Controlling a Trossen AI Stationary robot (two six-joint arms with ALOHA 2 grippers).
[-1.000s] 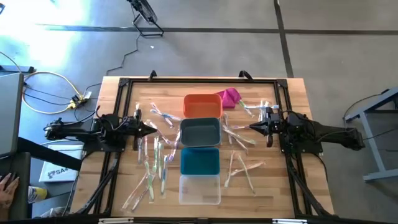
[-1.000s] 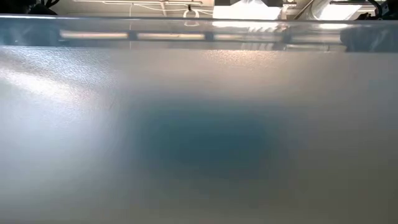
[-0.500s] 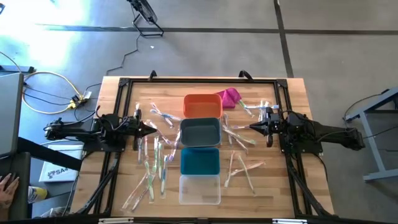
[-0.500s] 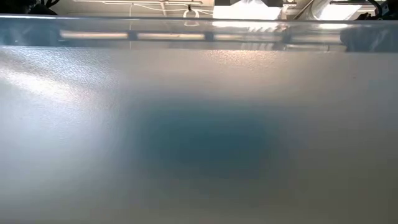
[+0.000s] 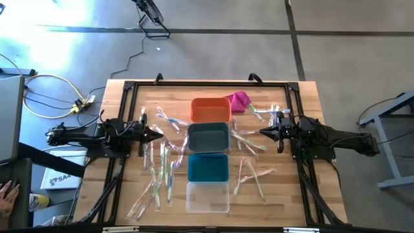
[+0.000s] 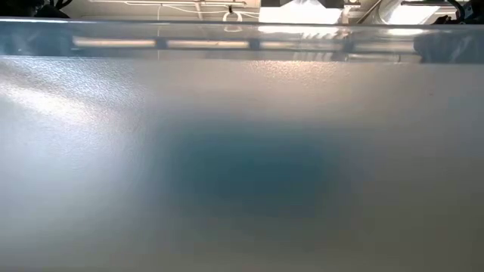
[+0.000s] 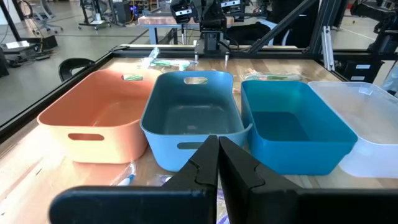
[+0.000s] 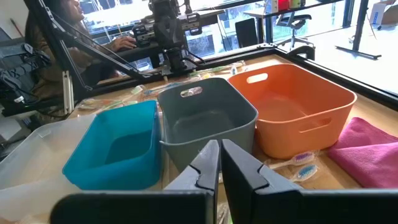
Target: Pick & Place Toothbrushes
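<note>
The table (image 5: 304,97) is topped with pale, matt wood planking, framed by dark metal rails (image 5: 207,83). The orange bin (image 5: 210,110), grey bin (image 5: 208,138) and teal bin (image 5: 208,168) are moulded in smooth, softly sheened plastic, while the clear bin (image 5: 208,197) is made of frosted, translucent plastic. The toothbrushes (image 5: 162,169) are sealed in glossy clear wrappers, the magenta cloth (image 8: 367,146) is seen as soft and matt, and the fingers (image 7: 239,168) of the left gripper (image 7: 218,163) are finished in matt black plastic.
</note>
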